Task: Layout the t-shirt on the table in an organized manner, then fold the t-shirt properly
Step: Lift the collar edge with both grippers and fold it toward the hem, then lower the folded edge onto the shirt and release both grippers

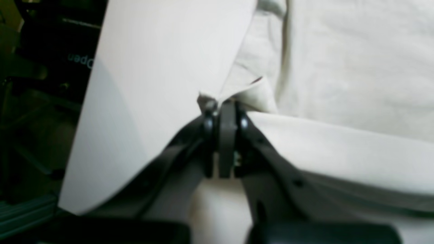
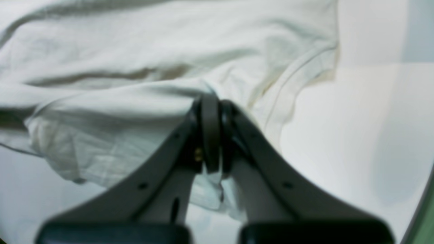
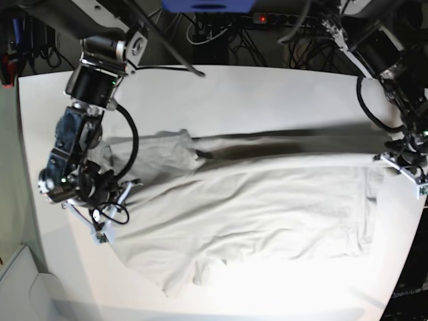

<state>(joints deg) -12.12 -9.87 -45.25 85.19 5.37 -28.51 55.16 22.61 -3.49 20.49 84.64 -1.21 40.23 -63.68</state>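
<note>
The light grey-beige t-shirt lies stretched across the white table, wrinkled, with its far edge raised and casting a shadow. At the right side of the base view, my left gripper is shut on that edge of the t-shirt; the left wrist view shows a small bunch of t-shirt pinched at the left gripper. On the left side, my right gripper is shut on the other end. In the right wrist view the t-shirt folds over the right gripper.
Cables and a power strip run behind the table's far edge. The table edge sits close to my left gripper, with dark equipment beyond it. Bare tabletop lies right of my right gripper.
</note>
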